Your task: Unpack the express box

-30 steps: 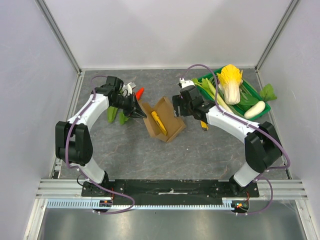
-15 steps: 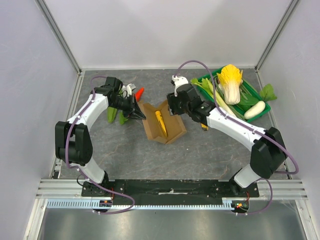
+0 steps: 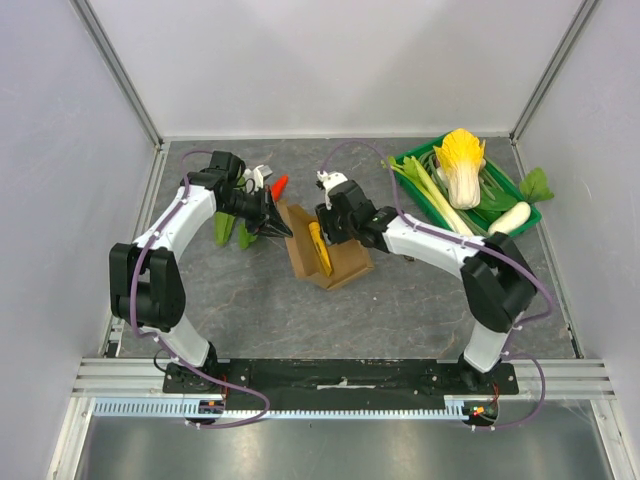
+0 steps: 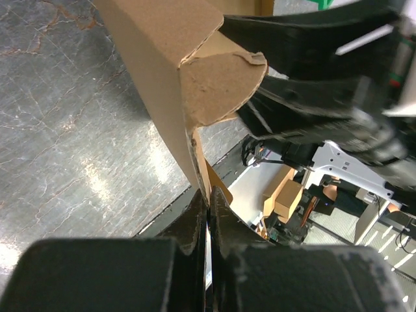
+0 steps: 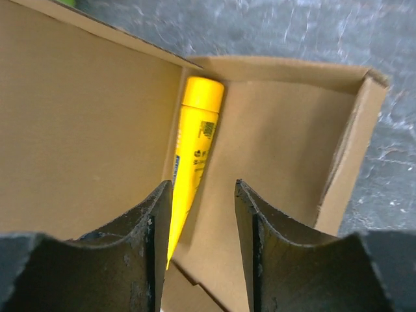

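Not a single word can be read here. The only print in sight sits on the yellow tube (image 5: 195,140) lying inside the express box (image 5: 286,149). It has a small dark-printed panel (image 5: 207,130) near its capped end, tiny marks just below that and a blue strip along 1 edge. All of it is too small and blurred to make out.
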You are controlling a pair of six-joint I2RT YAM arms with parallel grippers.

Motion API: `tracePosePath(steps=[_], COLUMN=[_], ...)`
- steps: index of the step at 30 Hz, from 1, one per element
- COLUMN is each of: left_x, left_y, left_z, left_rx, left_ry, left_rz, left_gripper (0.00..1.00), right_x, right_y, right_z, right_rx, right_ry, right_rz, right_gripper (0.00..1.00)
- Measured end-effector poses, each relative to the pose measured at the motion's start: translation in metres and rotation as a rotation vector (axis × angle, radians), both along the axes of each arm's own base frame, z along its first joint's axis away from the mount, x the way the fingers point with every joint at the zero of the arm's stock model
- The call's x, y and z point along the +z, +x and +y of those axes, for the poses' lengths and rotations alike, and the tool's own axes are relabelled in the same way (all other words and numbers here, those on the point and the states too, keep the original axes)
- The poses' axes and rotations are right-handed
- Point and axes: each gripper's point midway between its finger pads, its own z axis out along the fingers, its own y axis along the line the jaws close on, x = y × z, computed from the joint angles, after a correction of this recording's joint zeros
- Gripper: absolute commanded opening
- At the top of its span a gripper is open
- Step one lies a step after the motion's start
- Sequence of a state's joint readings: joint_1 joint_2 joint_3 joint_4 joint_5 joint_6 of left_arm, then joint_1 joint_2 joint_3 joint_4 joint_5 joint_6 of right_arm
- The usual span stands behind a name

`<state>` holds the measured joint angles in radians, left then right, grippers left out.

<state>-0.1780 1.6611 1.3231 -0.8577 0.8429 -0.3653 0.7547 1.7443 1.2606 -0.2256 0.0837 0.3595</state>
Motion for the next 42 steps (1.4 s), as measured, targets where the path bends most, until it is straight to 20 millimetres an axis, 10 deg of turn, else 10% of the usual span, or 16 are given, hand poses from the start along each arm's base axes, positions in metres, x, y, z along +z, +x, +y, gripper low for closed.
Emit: tracePosePath(steps=[18,30,42], left_x=[-0.005,-0.005,-0.004], left_y=[-0.022,-0.022,-0.022], left_z=[0.013,0.017,0.016], left_rx=[0.021,0.032,0.03], left_ry=[-0.015,-0.02,-0.026], left_rz=[0.011,0.003,0.002], left_gripper=[0.06,0.12,0.1], right_x=[-0.08,-0.061,-0.077], right_y=[0.012,0.008,-0.019], right_z=[-0.032,-0.016,0.019], right_rx=[-0.126,-0.033,0.11], right_ry=[-0.091,-0.002,-0.012], right_rz=[0.178,0.181,0.205], right_gripper=[0.65,0.77,0.65])
